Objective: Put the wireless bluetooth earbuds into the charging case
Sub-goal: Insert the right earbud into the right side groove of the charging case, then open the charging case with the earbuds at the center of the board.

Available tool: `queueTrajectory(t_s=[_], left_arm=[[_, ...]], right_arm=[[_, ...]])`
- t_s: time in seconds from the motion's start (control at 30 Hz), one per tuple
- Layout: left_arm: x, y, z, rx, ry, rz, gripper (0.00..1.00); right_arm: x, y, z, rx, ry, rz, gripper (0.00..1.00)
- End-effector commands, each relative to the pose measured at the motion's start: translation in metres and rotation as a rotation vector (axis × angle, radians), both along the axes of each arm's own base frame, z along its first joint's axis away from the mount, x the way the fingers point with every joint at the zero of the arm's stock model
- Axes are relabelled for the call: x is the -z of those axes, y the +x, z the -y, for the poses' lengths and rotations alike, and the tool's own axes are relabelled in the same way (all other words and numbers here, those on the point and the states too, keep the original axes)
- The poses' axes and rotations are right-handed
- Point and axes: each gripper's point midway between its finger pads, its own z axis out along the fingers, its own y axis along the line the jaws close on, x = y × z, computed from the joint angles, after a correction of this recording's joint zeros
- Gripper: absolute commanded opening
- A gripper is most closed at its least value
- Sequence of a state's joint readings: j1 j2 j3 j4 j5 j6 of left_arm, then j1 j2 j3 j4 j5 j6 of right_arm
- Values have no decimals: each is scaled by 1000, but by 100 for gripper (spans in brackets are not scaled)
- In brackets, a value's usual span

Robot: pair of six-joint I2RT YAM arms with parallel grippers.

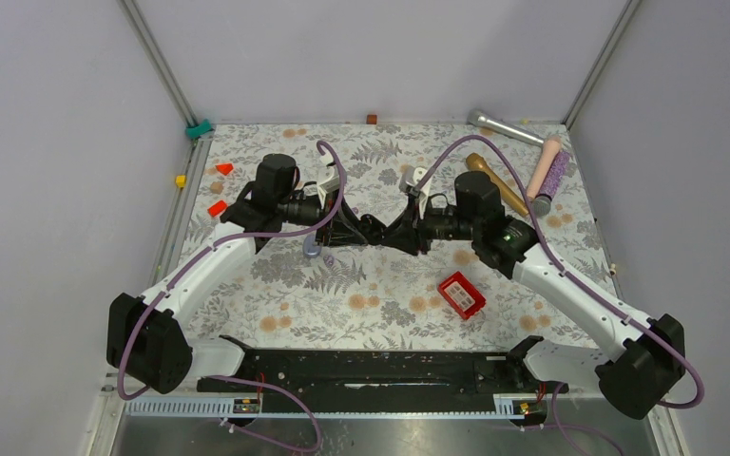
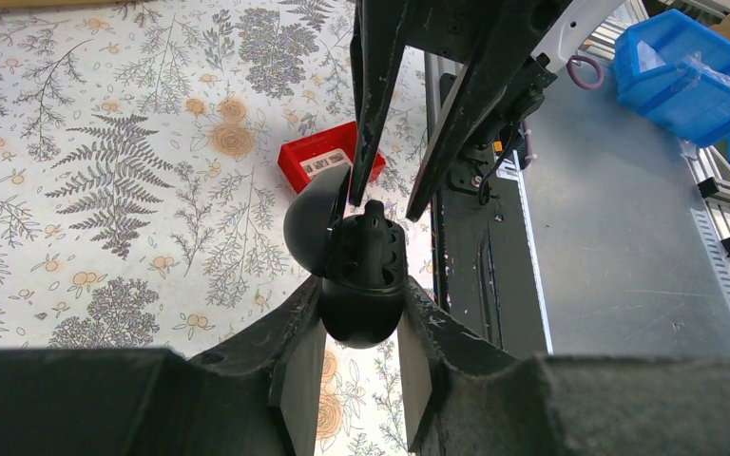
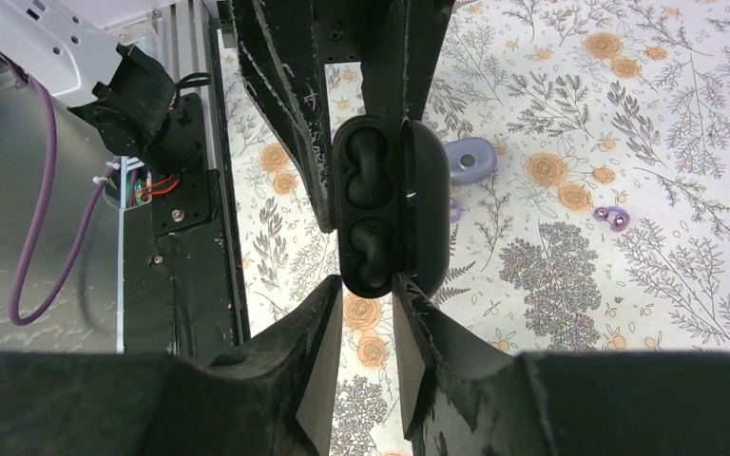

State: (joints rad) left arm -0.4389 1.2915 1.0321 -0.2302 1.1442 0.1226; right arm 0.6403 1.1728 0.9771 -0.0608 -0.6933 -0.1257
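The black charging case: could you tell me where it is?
Top view: the black charging case hangs mid-table, lid open, clamped in the left end effector, right of the purple case.

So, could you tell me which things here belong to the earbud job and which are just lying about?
Job: black charging case, black earbud in it, purple case, purple earbud.
Lying about: red box, red blocks, microphone, pink roller, yellow cube.

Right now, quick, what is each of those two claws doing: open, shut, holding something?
Left gripper: shut on the black charging case, whose lid is open.
Right gripper: slightly open, the black charging case between its fingers.
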Motion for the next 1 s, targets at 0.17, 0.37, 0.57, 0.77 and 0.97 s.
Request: queueTrajectory(t_s=[0.17,0.37,0.57,0.77,0.97], left_arm=[[-32,-1,2,16,-57,115,0],[-32,-1,2,19,-57,113,0],[-32,-7,2,49,-68,102,0],[-34,-13,2,83,-82,90,0],[-34,-18,3,108,-88,80,0]], right_arm=[[-37,-11,7,-41,51,84,35],[-48,-3,19,10,71,111,37],[-38,28,28,170,43,136,41],[-28,46,32,249,8,141,50],[-17,46,29,238,5,107,71]])
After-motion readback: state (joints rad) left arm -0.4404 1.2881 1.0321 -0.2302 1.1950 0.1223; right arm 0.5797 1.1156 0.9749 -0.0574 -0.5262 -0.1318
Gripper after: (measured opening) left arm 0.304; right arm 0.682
